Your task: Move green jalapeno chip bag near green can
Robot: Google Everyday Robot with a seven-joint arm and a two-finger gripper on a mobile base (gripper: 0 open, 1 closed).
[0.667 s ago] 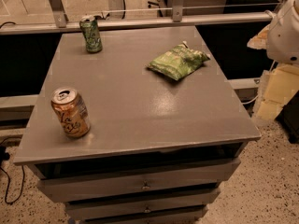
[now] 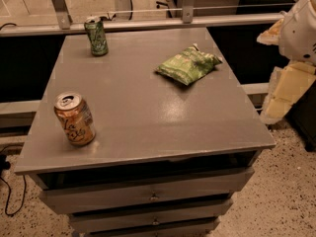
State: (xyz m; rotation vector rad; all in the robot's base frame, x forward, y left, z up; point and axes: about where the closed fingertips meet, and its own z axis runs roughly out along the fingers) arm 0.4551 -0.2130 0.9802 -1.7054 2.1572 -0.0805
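The green jalapeno chip bag (image 2: 187, 64) lies flat on the grey cabinet top (image 2: 148, 112), right of centre toward the back. The green can (image 2: 96, 36) stands upright at the back left corner, well apart from the bag. White and cream parts of my arm (image 2: 291, 63) show at the right edge, beside the cabinet and off its top. My gripper itself is in view.
An orange-and-tan can (image 2: 75, 118) stands upright near the front left edge. The cabinet has drawers (image 2: 153, 196) below. A metal rail (image 2: 148, 22) runs behind it. A speckled floor lies to the right, and a black cable (image 2: 7, 191) lies at the lower left.
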